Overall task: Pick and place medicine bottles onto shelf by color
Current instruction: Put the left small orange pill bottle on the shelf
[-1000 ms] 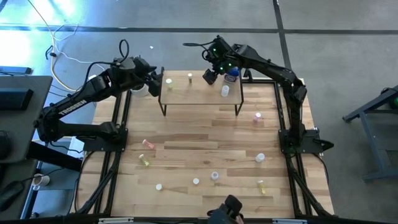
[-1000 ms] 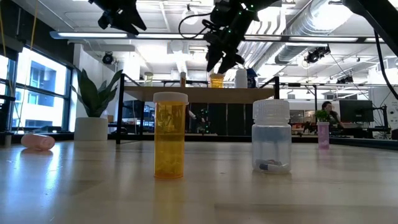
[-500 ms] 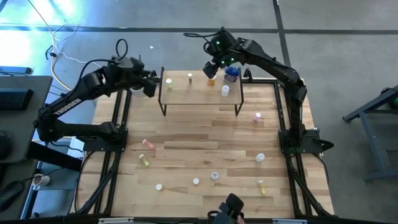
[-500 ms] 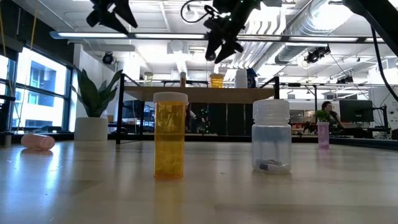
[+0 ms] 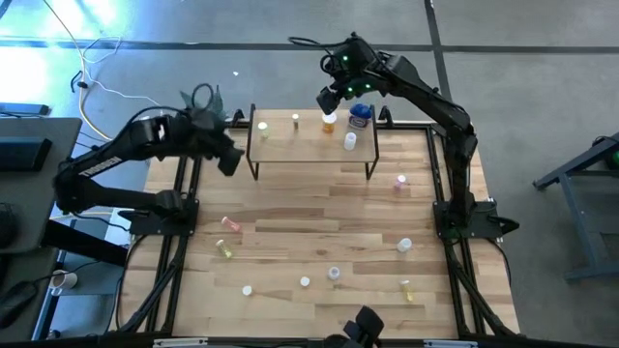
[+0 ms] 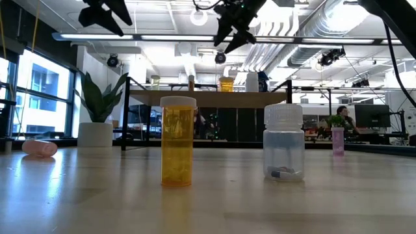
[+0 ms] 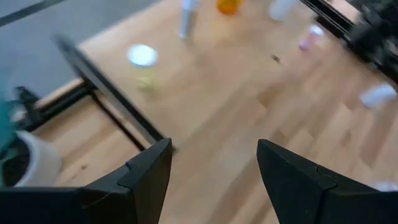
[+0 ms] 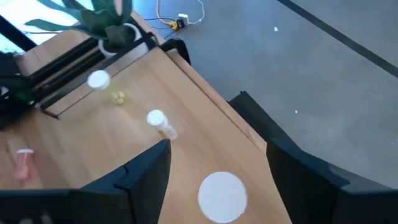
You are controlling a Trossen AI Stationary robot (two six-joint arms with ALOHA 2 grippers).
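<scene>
fingers of the left gripper [image 7: 210, 180] stand wide apart and empty, hanging off the left end of the shelf [image 5: 311, 147]. the right gripper [image 8: 219, 186], also spread and empty, is above the shelf's far edge, over an orange bottle [image 5: 329, 122]. yellow, white and blue bottles also stand on the shelf. other bottles are scattered over the table [image 5: 319, 213] in front of the shelf.
</scene>
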